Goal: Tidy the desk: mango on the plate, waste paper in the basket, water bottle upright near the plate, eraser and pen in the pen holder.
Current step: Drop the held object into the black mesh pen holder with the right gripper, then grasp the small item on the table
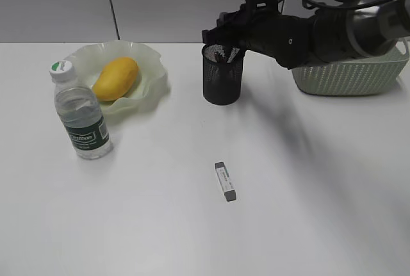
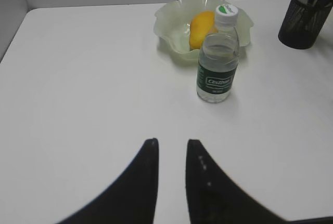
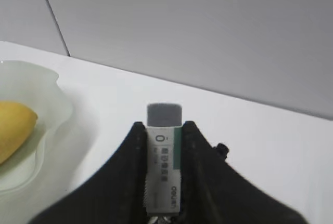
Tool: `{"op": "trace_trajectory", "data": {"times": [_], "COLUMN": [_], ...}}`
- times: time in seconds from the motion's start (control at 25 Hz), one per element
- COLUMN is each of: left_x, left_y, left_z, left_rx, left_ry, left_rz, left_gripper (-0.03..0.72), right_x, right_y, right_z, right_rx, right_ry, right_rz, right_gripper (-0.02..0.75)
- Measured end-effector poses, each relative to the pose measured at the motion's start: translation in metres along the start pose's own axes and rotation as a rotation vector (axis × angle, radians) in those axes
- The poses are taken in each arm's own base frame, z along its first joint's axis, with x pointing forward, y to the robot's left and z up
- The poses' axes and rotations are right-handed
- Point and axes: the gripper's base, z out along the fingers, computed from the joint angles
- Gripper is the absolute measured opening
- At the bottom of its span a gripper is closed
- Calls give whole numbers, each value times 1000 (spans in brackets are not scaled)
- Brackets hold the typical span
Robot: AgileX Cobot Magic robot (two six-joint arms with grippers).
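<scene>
- Right hand [image 3: 162, 146] is gripping an eraser [image 3: 164, 151] over the pen holder [image 1: 223, 74].
- Left hand [image 2: 169, 148] is idling empty, slightly parted.
- Risk: releasing off-centre, the eraser is likely clipping the rim and dropping onto the table [image 1: 307, 180].
- Second eraser [image 1: 225, 180] is lying on the table.

Yellow-orange mango [image 1: 116, 78] glowing in the pale green plate [image 1: 150, 64]; beside that plate, the clear water bottle [image 1: 80, 113] shows a dark green label, white cap.
</scene>
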Motion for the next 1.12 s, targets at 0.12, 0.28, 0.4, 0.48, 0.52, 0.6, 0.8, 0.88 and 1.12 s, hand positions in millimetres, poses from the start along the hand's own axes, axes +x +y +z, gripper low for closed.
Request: {"op": "trace_trajectory", "data": {"times": [0.12, 0.28, 0.4, 0.48, 0.52, 0.6, 0.8, 0.88, 1.12], "left_x": [0, 0, 0, 0, 0, 0, 0, 0, 0], "left_y": [0, 0, 0, 0, 0, 0, 0, 0, 0], "left_z": [0, 0, 0, 0, 0, 0, 0, 0, 0], "left_rx": [0, 0, 0, 0, 0, 0, 0, 0, 0], "left_ry": [0, 0, 0, 0, 0, 0, 0, 0, 0], "left_rz": [0, 0, 0, 0, 0, 0, 0, 0, 0], "left_gripper": [131, 131, 131, 131, 131, 131, 130, 130, 130], "right_x": [4, 4, 2, -10, -19, -37, -72, -77, -62], "right_y": [1, 1, 1, 3, 5, 8, 11, 6, -15], "right_z": [0, 0, -2, -12, -20, -40, -112, -146, -256], "right_rx": [-6, -7, -12, -29, -44, -79, -148, -131, -7], "right_ry": [39, 46, 62, 97, 126, 209, 467, 576, 770], "right_rz": [2, 3, 1, -1, -4, -17, -118, -145, -131], "right_gripper": [198, 416, 523, 543, 547, 551, 519, 496, 473]}}
